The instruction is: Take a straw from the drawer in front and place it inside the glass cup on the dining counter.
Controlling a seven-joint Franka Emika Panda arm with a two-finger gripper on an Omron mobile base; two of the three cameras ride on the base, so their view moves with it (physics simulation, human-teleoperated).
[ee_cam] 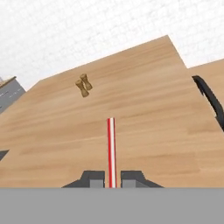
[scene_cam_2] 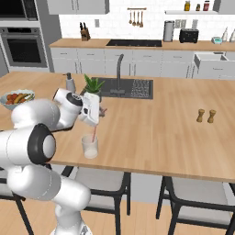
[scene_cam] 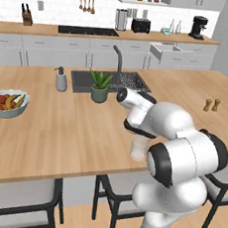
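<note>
Hand view: the gripper (ee_cam: 112,178) has its two dark fingertips (ee_cam: 92,178) closed on the straw (ee_cam: 111,148), a thin red stick that runs straight out from between them over the light-wood dining counter (ee_cam: 144,118). Two small wooden shakers (ee_cam: 83,85) stand together farther along the counter, and the dark curved back of a chair (ee_cam: 210,100) shows at the counter edge.

Right base view: the gripper (scene_cam_2: 97,125) points sideways to the right just above the glass cup (scene_cam_2: 90,146), which stands upright on the dining counter (scene_cam_2: 174,137) near its front edge. The straw (scene_cam_2: 94,133) hangs from the jaws with its lower end at or inside the cup rim; whether it touches the glass cannot be told. A potted plant (scene_cam_2: 93,86) and a grey soap dispenser (scene_cam_2: 70,82) stand beside the inset sink (scene_cam_2: 128,88). A fruit bowl (scene_cam_2: 16,98) rests at the far left.

Left base view: the glass cup (scene_cam: 138,149) is partly hidden behind the arm. The drawer (scene_cam: 165,51) stands pulled open in the cabinet run along the tiled wall.
</note>
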